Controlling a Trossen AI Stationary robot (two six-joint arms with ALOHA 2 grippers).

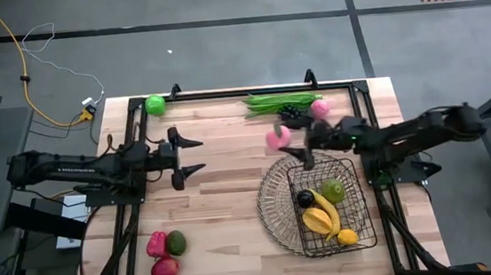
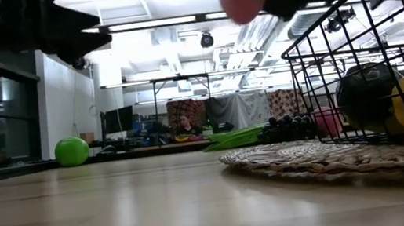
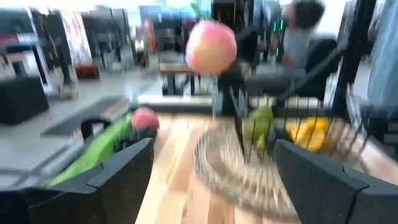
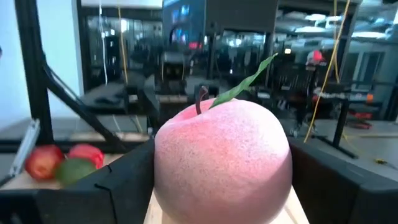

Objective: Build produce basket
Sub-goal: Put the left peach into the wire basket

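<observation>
One pink peach [image 4: 222,160] sits clamped between my right gripper's [image 1: 292,142] fingers, held above the table just beside the basket [image 1: 274,208] rim. It looks light, rigid, smooth; gripping across its middle suits. My left gripper [image 1: 192,156] waits, spread wide.

Peach [image 4: 222,160] hides right hand's [image 4: 221,186] fingertips; probably gripped.

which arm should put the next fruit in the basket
Right. The right gripper already holds a pink peach beside the basket rim. The left gripper hangs open and empty, farther off over bare table.
</observation>
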